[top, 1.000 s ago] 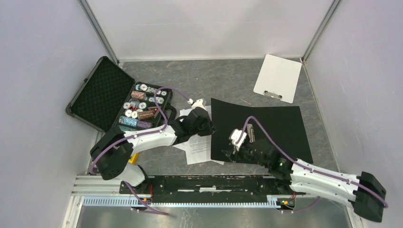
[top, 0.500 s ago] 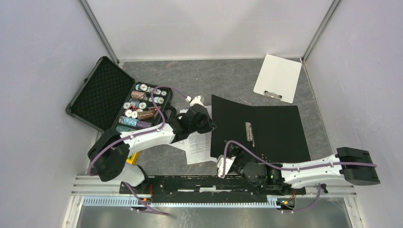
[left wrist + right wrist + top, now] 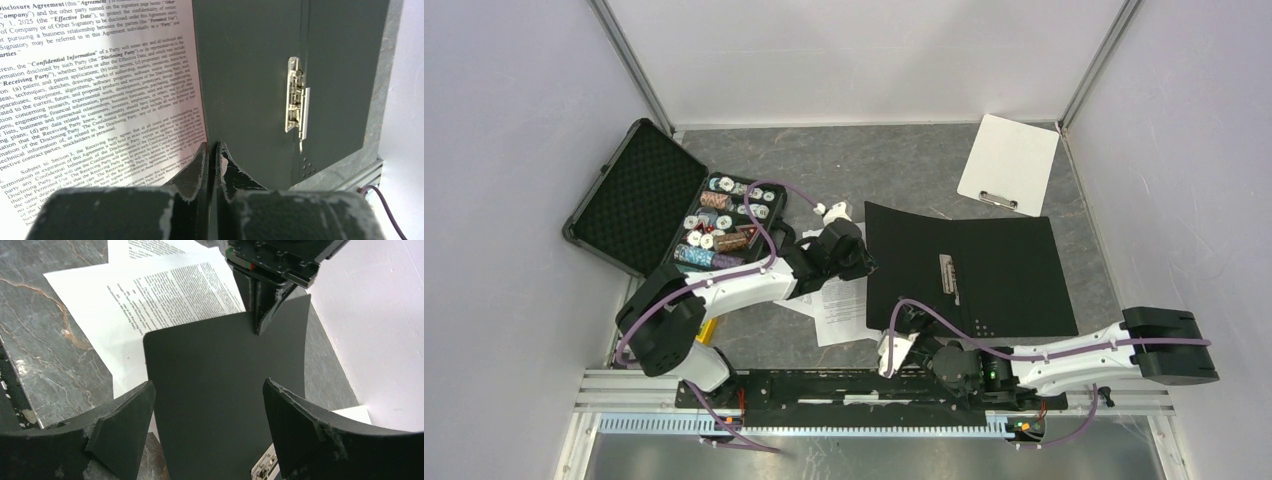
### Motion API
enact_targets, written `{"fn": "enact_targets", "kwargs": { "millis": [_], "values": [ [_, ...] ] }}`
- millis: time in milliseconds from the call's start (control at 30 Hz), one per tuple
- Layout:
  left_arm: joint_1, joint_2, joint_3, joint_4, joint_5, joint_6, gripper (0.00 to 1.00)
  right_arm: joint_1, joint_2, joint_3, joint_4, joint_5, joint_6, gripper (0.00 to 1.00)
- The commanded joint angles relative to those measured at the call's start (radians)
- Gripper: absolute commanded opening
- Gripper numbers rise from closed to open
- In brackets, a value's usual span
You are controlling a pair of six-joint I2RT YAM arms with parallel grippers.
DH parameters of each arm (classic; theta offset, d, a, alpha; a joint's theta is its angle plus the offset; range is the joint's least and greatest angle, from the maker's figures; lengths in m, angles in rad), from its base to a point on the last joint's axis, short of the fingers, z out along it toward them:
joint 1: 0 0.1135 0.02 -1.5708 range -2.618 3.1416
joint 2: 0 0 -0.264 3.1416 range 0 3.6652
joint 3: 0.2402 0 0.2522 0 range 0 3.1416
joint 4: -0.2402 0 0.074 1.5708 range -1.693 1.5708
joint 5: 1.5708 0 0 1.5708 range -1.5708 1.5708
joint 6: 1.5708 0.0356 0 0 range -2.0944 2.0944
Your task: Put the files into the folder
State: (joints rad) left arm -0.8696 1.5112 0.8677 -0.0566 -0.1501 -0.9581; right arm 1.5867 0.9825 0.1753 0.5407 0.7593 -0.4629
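The folder (image 3: 994, 275) lies open, black inside up, with its metal clip (image 3: 948, 272) at the spine. My left gripper (image 3: 864, 262) is shut on the left flap's edge, which is raised; in the left wrist view the jaws (image 3: 213, 150) pinch that edge, with the folder (image 3: 260, 75) to the right and the files (image 3: 100, 90) to the left. The files (image 3: 836, 308) lie on the table partly under the flap. My right gripper (image 3: 907, 322) is open and empty at the folder's near left corner. Its wrist view shows the gripper (image 3: 209, 405) over the flap (image 3: 220, 370), the files (image 3: 150, 300) beyond.
A blank white clipboard (image 3: 1009, 165) lies at the back right. An open black case of chips (image 3: 674, 205) stands at the left. A metal rail (image 3: 864, 385) runs along the near edge. Walls close in on both sides.
My right gripper has stayed at the folder's near left corner, its wrist turning. My left gripper has stayed on the flap's edge.
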Motion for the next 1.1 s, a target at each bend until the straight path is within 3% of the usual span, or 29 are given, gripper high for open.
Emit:
{"fn": "enact_targets", "kwargs": {
  "millis": [0, 233, 667, 800, 900, 1067],
  "values": [
    [0.014, 0.053, 0.009, -0.052, -0.107, 0.03, 0.11, 0.005, -0.085, -0.015, -0.016, 0.049, 0.08, 0.86],
    [0.013, 0.081, 0.006, 0.029, -0.021, 0.078, 0.23, -0.024, -0.239, -0.069, 0.028, 0.008, 0.166, 0.87],
    [0.011, 0.165, 0.053, 0.03, 0.094, 0.113, 0.33, -0.083, -0.271, -0.057, 0.009, 0.027, 0.27, 0.87],
    [0.013, 0.148, 0.111, -0.069, 0.065, 0.202, 0.52, -0.112, -0.295, -0.034, -0.035, 0.048, 0.325, 0.88],
    [0.016, 0.062, 0.133, -0.197, -0.049, 0.251, 0.75, -0.157, -0.295, 0.004, -0.102, 0.047, 0.426, 0.88],
    [0.103, -0.113, 0.056, -0.338, -0.135, 0.255, 0.77, -0.255, -0.246, 0.048, -0.153, -0.064, 0.59, 0.88]
  ]
}}
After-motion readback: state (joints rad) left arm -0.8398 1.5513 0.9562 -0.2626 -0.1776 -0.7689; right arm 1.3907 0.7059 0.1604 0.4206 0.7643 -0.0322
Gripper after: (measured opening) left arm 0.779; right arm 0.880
